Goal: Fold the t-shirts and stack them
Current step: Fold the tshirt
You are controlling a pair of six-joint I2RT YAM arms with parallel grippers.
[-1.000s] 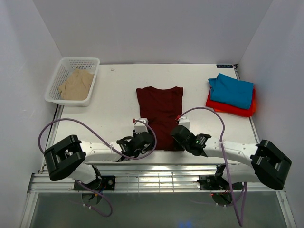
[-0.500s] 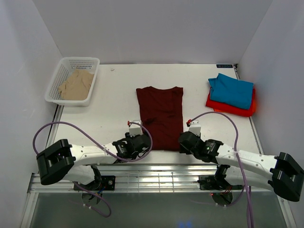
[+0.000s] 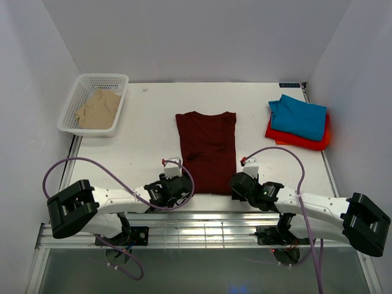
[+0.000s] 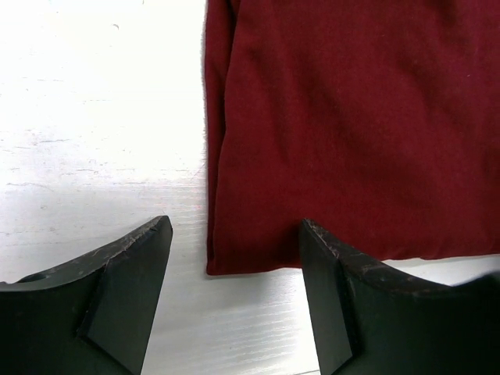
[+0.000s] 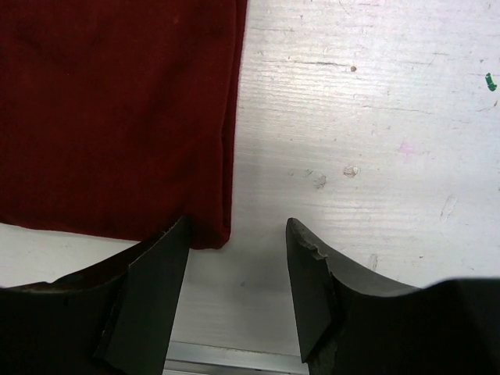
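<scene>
**A:** Where is the flat shirt [image 3: 206,150]?

**B:** In the middle of the table [image 3: 147,135]. Its neck end is far from the arms and its bottom edge is near them.

**A:** And the basket [image 3: 90,80]?

**B:** At the far left corner. A loose shirt [image 3: 98,110] lies in it.

**A:** What is on the right?

**B:** Three shirts at the far right. The top shirt [image 3: 298,116] lies on the other two [image 3: 277,132].

**A:** Where are the grippers?

**B:** The left gripper [image 4: 234,226] is at the flat shirt's near left corner. The right gripper [image 5: 238,223] is at its near right corner. Each corner sits in the gap between the fingers.
</scene>
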